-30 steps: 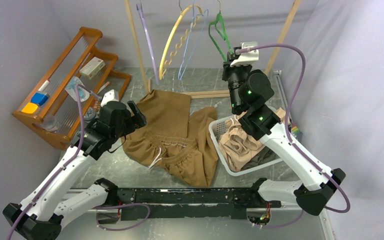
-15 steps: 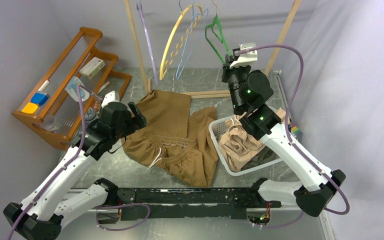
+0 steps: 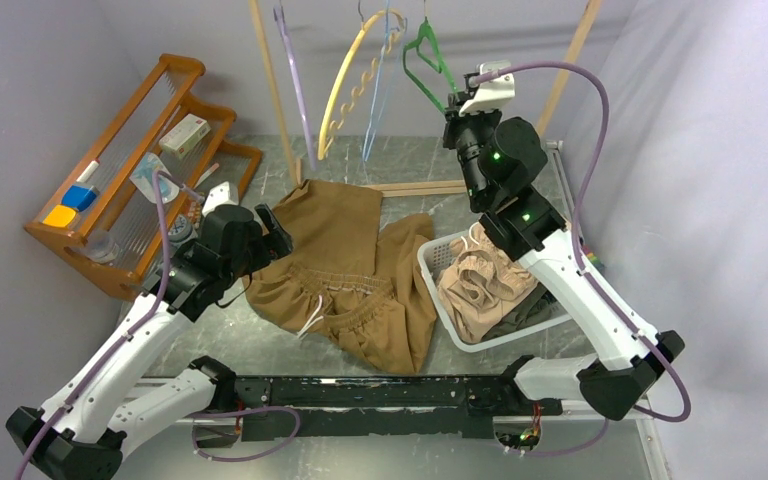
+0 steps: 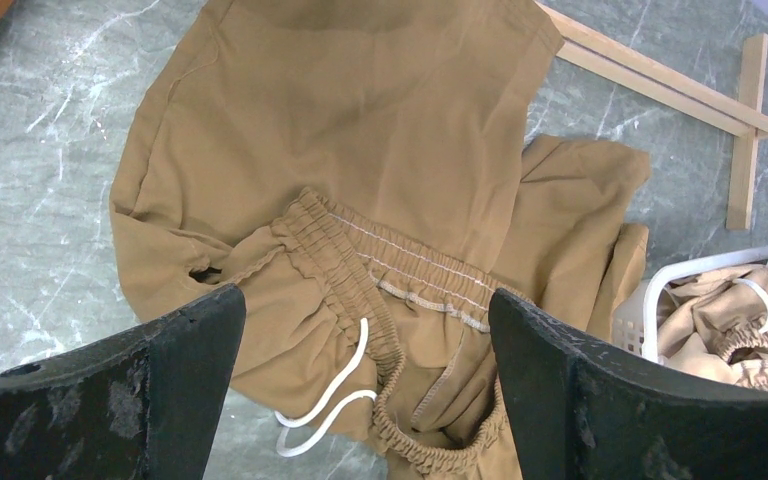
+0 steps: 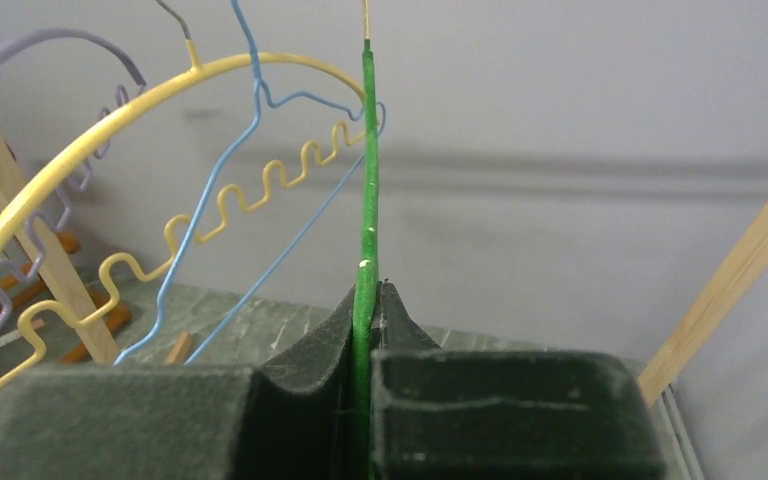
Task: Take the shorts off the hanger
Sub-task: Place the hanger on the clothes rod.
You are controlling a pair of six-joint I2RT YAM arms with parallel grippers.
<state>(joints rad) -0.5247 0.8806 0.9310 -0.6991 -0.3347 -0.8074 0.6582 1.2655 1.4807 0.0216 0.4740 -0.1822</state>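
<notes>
The right hand (image 5: 365,300) is pressed together, pinching a thin green plastic hanger (image 5: 367,170) up high. The left hand (image 4: 365,330) is spread wide over the soft tan-brown cloth shorts (image 3: 345,270) with a white string. They lie on the grey worktop (image 3: 260,345) — just beside a white plastic basket (image 3: 430,262).

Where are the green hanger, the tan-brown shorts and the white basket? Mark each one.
green hanger (image 5: 367,200), right wrist view, on its thin green bar.
tan-brown shorts (image 4: 390,140), left wrist view, on the flat leg cloth.
white basket (image 3: 431,272), top view, on its left wall.
</notes>
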